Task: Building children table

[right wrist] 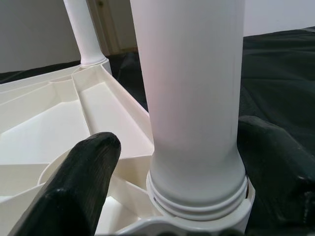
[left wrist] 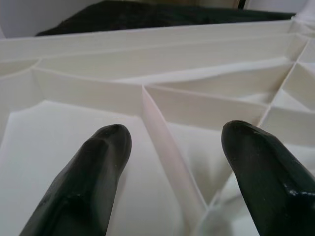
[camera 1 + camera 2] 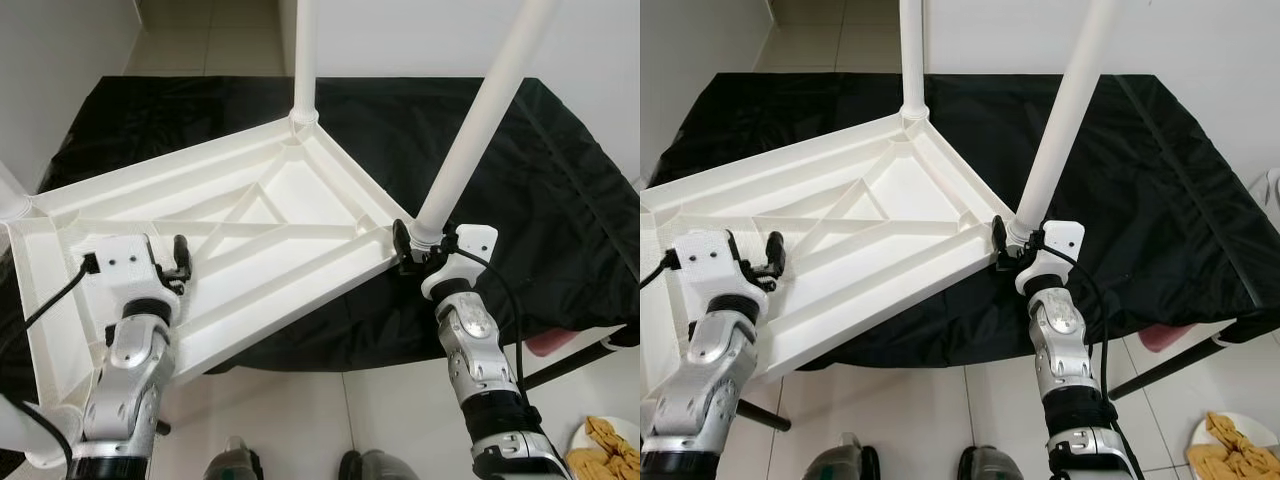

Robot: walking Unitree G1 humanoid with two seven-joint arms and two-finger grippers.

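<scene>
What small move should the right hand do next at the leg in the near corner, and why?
Probably close the right hand on the white leg and turn it. The leg's threaded base sits in the corner socket of the upturned table top, with the fingers apart on both sides. The left hand hovers open over the ribs.

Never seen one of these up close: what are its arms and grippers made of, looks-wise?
Both arms are jointed silver metal. Each ends in a white boxy wrist housing with a black cable looping off it. The left gripper and right gripper each carry two long, rounded, glossy black fingers.
</scene>
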